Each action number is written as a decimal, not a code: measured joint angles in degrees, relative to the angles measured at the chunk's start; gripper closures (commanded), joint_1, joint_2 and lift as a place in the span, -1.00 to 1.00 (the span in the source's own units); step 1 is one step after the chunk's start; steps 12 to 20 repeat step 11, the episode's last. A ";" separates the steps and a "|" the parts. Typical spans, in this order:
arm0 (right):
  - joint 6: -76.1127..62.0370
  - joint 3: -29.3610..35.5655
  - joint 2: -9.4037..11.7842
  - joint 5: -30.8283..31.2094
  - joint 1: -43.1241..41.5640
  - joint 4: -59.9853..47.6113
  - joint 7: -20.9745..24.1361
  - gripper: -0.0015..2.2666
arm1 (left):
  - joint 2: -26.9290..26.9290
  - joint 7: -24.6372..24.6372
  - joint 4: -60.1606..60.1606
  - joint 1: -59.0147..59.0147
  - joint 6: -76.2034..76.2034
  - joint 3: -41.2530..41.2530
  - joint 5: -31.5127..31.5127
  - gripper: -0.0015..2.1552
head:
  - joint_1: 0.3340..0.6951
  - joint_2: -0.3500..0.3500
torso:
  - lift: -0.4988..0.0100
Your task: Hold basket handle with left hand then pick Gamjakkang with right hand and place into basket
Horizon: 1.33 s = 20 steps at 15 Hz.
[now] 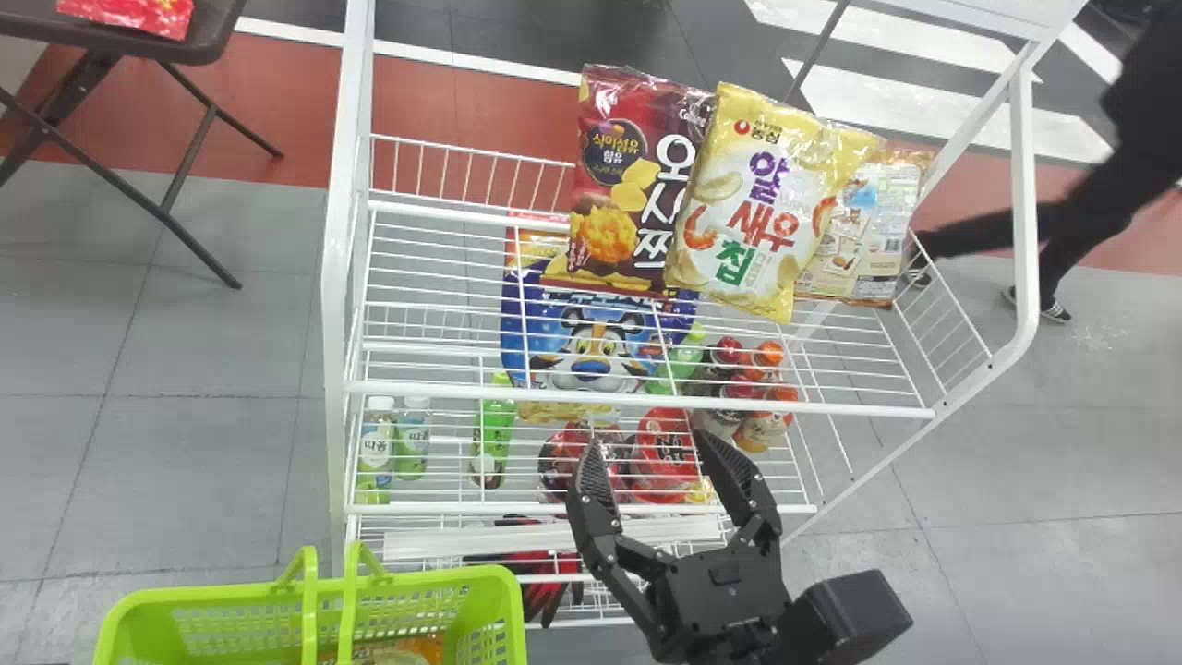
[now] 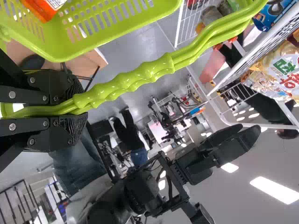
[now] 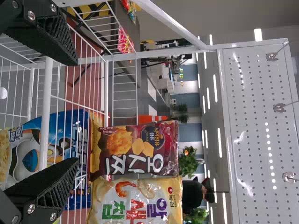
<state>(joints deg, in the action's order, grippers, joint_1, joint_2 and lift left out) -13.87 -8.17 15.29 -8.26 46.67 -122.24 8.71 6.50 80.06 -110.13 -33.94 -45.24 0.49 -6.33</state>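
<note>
- Lime-green plastic basket [image 1: 406,605], lower left: our left tool [image 2: 77,106] clasps its ridged handle [image 2: 140,79].
- We hold our black right tool [image 1: 651,445] wide, lower centre, near the white wire rack [image 1: 339,231].

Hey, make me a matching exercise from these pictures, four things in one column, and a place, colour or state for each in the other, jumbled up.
Column one:
1. Left hand
2. Right hand
3. Basket
4. Yellow chip bag

Column two:
A. Bright green
B. Up against the maroon snack bag
C. Closed on a handle
D. Open, with its fingers spread apart

Right pairs: 1-C, 2-D, 3-A, 4-B
</note>
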 measured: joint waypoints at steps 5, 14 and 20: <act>-0.73 0.00 0.13 0.03 0.19 -0.24 0.07 -0.93 | 0.00 0.18 -0.18 -0.10 -0.07 -0.12 0.00 0.92 | 1.00 -1.00 | 0.88; -1.27 0.00 0.71 0.09 0.48 -0.51 0.26 -0.93 | 0.00 0.26 -0.43 -0.25 -0.07 -0.14 -0.02 0.92 | 1.00 -1.00 | 0.88; -1.27 0.00 0.71 0.09 0.48 -0.51 0.26 -0.93 | 0.00 0.26 -0.43 -0.25 -0.07 -0.14 -0.02 0.92 | 1.00 -1.00 | 0.88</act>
